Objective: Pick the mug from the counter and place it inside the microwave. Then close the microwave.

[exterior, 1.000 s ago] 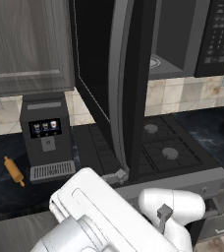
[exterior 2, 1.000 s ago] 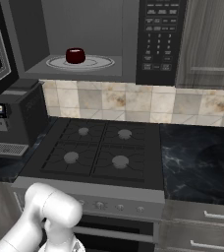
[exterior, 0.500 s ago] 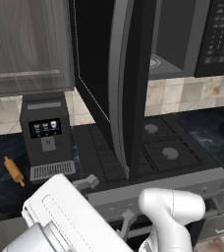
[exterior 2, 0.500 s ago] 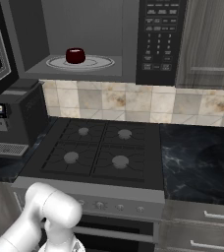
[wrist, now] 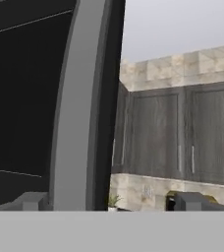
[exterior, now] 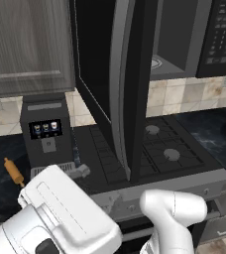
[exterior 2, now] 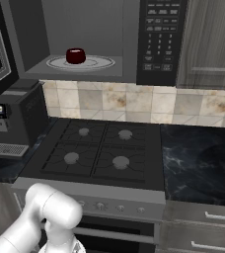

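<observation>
The dark red mug stands on the glass turntable inside the open microwave, above the stove. The microwave's dark door is swung wide open and juts out toward the base. In the hand view the door's grey edge rises close ahead, between the two dark fingertips. My gripper is open and holds nothing. The black veined counter lies right of the stove.
A black gas stovetop sits under the microwave. A coffee machine stands to its left, with a wooden rolling pin beside it. Grey cabinets flank the microwave. My white arm fills the lower left.
My arm has swung left in the left base view, beside the open door. The mug and the door have not moved.
</observation>
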### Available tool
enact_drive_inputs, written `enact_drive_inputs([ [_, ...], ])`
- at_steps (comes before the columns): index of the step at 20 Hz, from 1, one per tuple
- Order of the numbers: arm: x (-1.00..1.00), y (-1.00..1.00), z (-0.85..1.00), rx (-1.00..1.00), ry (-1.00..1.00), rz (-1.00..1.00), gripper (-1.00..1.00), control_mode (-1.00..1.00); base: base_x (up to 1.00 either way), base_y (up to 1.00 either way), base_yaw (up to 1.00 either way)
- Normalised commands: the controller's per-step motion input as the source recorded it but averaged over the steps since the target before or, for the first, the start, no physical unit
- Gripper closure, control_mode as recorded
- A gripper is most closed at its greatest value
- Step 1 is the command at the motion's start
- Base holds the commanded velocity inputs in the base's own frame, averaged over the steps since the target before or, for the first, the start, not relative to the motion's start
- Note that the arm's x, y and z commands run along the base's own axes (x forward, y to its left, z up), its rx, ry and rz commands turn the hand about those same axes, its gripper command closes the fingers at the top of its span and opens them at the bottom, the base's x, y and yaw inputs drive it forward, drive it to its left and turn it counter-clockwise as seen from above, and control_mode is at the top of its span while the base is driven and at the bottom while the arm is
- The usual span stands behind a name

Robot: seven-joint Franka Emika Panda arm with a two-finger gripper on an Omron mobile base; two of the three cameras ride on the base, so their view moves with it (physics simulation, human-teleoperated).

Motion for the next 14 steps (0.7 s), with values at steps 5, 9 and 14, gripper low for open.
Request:
enact_drive_inputs([
  [5,0.57,0.04,-0.15,-0.02,0.11,0.00,-1.00,-1.00,0.00,0.00,0.00],
  [9,0.43,0.23,-0.14,-0.01,0.08,0.00,-1.00,-1.00,0.00,0.00,0.00],
  [14,0.36,0.30,-0.03,-0.02,0.06,0.00,-1.00,-1.00,0.00,0.00,0.00],
])
